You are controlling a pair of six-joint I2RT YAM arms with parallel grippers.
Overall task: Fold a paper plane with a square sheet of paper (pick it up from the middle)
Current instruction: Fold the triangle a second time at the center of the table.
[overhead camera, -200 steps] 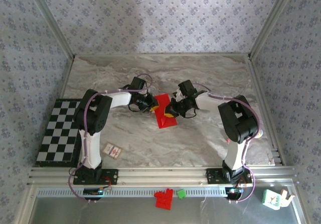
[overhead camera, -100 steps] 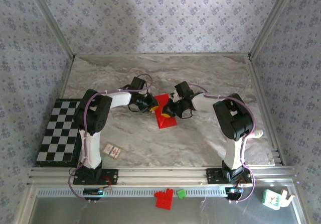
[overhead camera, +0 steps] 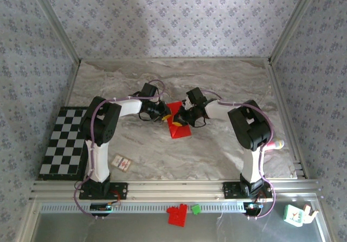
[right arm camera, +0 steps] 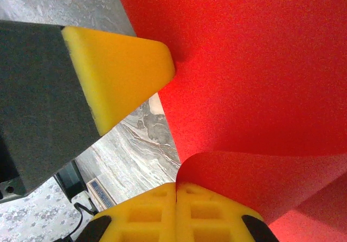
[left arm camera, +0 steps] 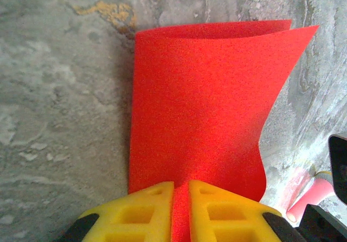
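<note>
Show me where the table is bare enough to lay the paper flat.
Bare marble: the far strip between back wall and arms, and the near patch between white card and right arm's base. Crowded at centre, where left gripper and right gripper pinch the red paper.

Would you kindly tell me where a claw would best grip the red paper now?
Grip the paper by a raised edge, coming edge-on from the side. It curls up off the table, leaving thin edges free to pinch. The left claw and right claw hold it so, from opposite sides.
</note>
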